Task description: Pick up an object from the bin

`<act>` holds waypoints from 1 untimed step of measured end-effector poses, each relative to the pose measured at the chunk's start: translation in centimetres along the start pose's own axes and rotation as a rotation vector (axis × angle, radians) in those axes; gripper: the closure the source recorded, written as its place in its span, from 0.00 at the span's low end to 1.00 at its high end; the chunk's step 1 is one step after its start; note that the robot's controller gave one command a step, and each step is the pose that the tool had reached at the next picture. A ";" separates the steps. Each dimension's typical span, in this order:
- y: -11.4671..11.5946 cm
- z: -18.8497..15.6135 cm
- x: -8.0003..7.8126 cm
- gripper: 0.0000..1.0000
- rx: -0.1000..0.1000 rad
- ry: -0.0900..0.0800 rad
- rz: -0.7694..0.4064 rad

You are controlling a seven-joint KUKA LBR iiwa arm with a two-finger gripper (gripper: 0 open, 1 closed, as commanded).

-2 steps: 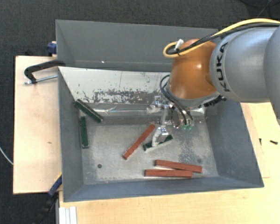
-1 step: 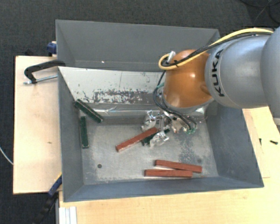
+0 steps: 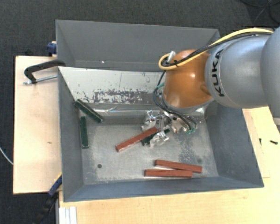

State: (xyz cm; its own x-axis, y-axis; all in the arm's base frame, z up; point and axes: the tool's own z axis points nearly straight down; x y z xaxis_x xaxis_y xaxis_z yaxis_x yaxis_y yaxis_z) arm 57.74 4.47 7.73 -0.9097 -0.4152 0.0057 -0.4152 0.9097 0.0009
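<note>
My gripper (image 3: 155, 130) is low in the middle of the bin, under the orange cover of the wrist. Its metal fingers are round the right end of a reddish-brown flat stick (image 3: 133, 142) that lies slanted on the bin floor, its left end pointing toward the front left. A small dark piece shows by the fingertips, next to the stick's right end. Two more reddish-brown sticks lie near the front wall: one (image 3: 178, 166) slightly tilted, the other (image 3: 168, 173) just in front of it.
Two dark green sticks lie at the left: one (image 3: 88, 111) slanted against the back left corner, one (image 3: 84, 132) upright along the left wall. A small dark spot (image 3: 99, 166) marks the floor at the front left. The arm fills the upper right.
</note>
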 end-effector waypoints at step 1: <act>0.8 -0.2 -0.4 1.00 0.005 -0.004 0.027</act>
State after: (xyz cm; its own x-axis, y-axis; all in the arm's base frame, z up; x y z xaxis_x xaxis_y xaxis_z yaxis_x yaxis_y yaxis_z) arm 57.76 5.39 7.90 -0.9205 -0.3908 0.0019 -0.3908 0.9204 -0.0045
